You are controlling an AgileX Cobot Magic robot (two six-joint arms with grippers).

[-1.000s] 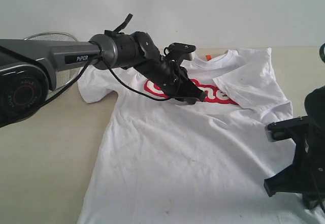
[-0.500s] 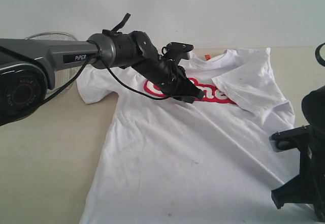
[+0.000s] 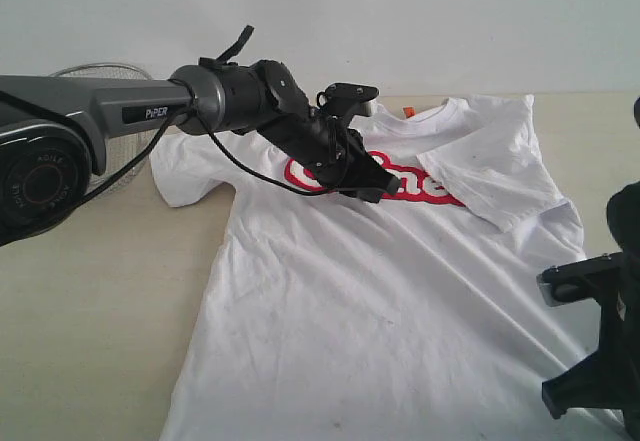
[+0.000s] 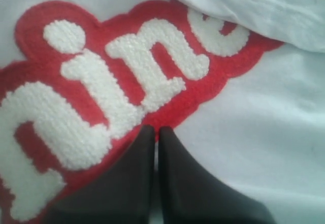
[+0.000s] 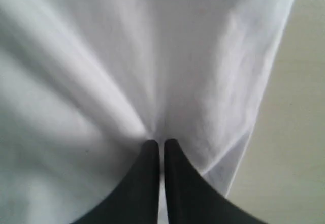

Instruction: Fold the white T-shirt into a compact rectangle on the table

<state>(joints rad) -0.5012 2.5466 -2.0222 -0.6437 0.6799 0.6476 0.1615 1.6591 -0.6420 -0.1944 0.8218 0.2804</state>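
Shows a wide, pale beige wood-grain table (image 3: 80, 311) with bare surface at the left and near left. Bears a white T-shirt (image 3: 380, 301) laid face up across the middle and right, collar far, hem near, red-outlined lettering (image 3: 425, 189) across the chest. Has the left sleeve spread flat on the tabletop and the right sleeve folded inward over the end of the lettering. Carries a round wire-mesh basket (image 3: 100, 69) at the far left, close beside the left sleeve.
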